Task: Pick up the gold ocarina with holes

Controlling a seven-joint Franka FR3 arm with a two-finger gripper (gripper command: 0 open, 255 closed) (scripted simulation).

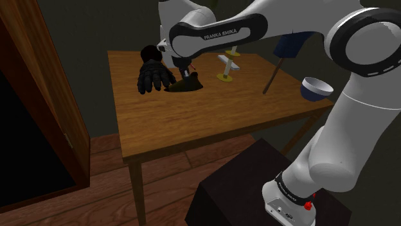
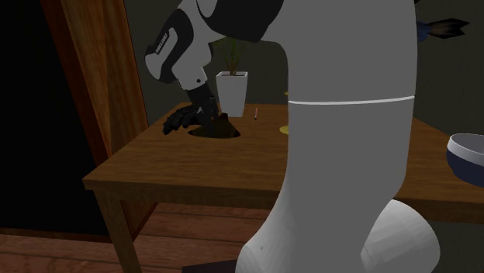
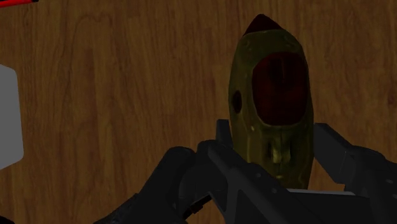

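Olive-gold tapered ocarina (image 3: 271, 102) with a dark red opening sits on the brown wooden table (image 1: 193, 125), right beside a black glove (image 1: 153, 74). The black gripper (image 3: 273, 132) is pinching both sides of the ocarina's end!

White arm (image 1: 218, 29) stretched forward, wrist pointed down, jaws clasping the ocarina (image 3: 273, 95)

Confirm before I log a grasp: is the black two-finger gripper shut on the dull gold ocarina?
Shut: in the wrist view the black gripper presses its fingers against both sides of the dull gold ocarina.
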